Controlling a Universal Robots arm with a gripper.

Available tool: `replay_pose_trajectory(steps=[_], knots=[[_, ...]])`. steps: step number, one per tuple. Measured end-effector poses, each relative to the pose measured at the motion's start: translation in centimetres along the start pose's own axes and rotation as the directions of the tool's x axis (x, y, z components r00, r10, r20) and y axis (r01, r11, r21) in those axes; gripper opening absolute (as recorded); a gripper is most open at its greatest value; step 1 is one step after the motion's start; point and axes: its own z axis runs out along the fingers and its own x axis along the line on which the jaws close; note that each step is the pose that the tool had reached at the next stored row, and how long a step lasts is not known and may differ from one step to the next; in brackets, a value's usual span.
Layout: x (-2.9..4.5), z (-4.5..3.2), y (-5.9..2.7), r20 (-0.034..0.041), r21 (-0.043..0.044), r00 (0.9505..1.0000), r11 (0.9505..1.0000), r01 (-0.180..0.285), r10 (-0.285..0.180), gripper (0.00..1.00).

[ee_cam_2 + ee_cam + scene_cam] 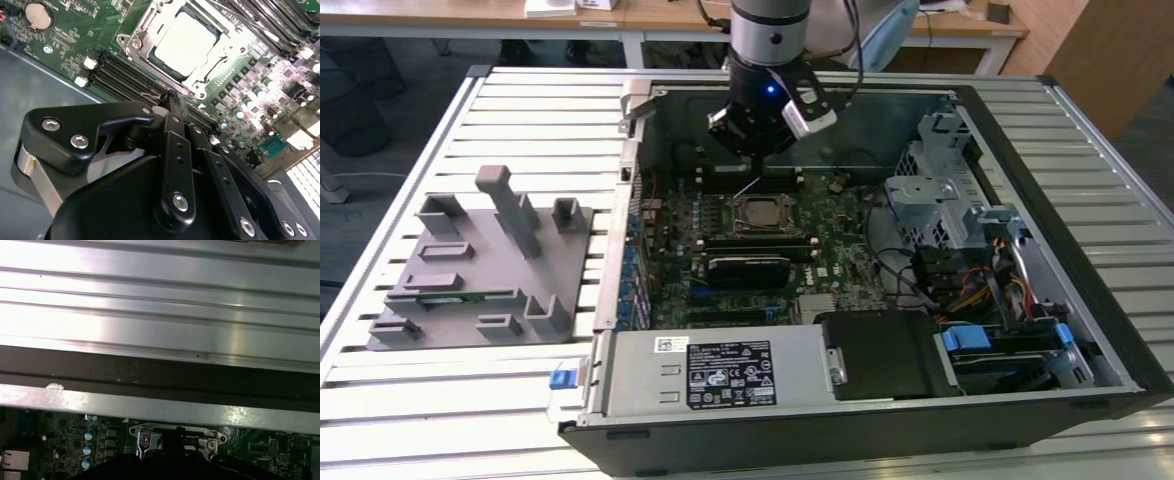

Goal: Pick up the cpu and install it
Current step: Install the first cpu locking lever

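Hovering with fingers pressed together, the end effector (pixel 172 97) hangs above the socket-seated cpu (pixel 184 44), holding nothing.

The arm (pixel 769 25) descends near-vertically from above, its silver wrist section leading into a black gripper (pixel 757 150) with a blue indicator light lit on its body. Landmark: the computer case (pixel 1067 180). The gripper hangs inside the case's open top, near the case's rear wall and above its interior, touching nothing. In the second wrist view the gripper (pixel 172 97) shows black linkage bars joined by silver bolts, converging to a narrow tip; the jaws stand pressed together with no gap and nothing between them.
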Motion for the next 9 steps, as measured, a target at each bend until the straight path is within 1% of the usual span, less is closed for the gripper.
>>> replay_pose_trajectory(steps=[9], knots=[[-0.51, 0.63, 0.09, -0.001, 0.0, 1.0, 1.0, 0.0, 0.0, 0.11]])
